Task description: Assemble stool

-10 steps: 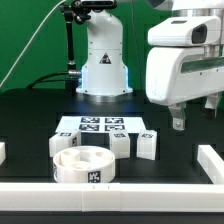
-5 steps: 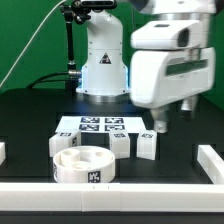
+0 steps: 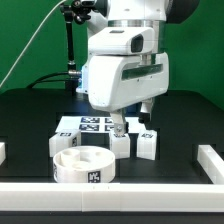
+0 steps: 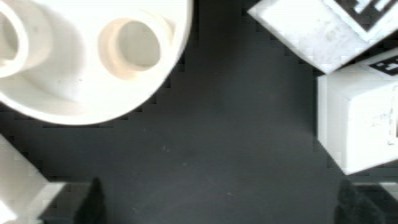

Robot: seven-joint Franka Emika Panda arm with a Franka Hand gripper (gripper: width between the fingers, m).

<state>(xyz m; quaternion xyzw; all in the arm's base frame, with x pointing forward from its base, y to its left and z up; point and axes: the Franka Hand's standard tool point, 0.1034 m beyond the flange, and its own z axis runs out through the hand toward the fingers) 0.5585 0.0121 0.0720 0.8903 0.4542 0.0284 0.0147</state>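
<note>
End effector [image 4: 217, 203], jaws wide apart and holding nothing, hangs over the black counter [image 3: 185, 165] between the round seat [image 3: 83, 162] and a blocky leg [image 3: 146, 144].

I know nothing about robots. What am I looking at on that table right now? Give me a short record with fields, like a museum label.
table: black, edged with white rails
arm: white, bent over the parts
hand: open, holding nothing, over the seat and legs
seat: round white ring, lying flat near the front rail
legs: short white tagged blocks, loose, on the seat's far side
marker board: flat white sheet of tags, behind the seat
progress: no leg seen fitted to the seat
</note>
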